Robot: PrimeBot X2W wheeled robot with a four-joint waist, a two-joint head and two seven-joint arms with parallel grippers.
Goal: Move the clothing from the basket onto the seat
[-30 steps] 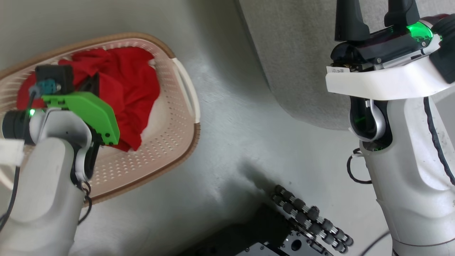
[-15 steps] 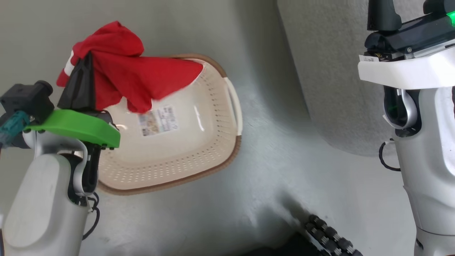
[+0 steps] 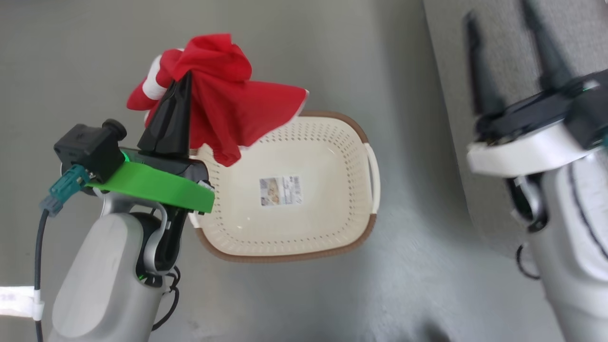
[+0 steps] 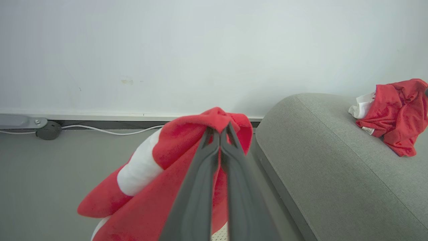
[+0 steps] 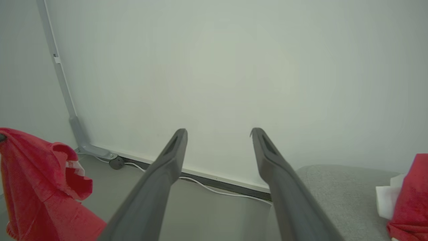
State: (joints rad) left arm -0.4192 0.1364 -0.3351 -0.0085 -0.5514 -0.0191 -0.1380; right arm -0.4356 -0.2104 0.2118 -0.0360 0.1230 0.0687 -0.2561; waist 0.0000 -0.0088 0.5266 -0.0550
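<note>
My left gripper (image 3: 186, 76) is shut on a bright red garment (image 3: 223, 104) with a white patch, held up above the far left rim of the basket. In the left wrist view the left gripper (image 4: 219, 129) pinches the same red cloth (image 4: 174, 180). The cream basket (image 3: 323, 142) stands on the floor with just a sticker (image 3: 280, 191) inside. My right gripper (image 3: 498, 16) stands open over the grey seat (image 3: 503, 156), nothing between its fingers (image 5: 174, 147). Another red garment (image 4: 396, 112) lies on the seat (image 4: 334, 167).
A white wall with a skirting strip and a white cable (image 4: 110, 131) runs behind the basket. Grey floor (image 3: 399, 285) lies between basket and seat. A grey metal post (image 5: 63, 87) stands at the wall.
My left gripper has lifted the red garment out of the basket and carried it higher and rightward. The head camera has swung, shifting basket and seat to the right.
</note>
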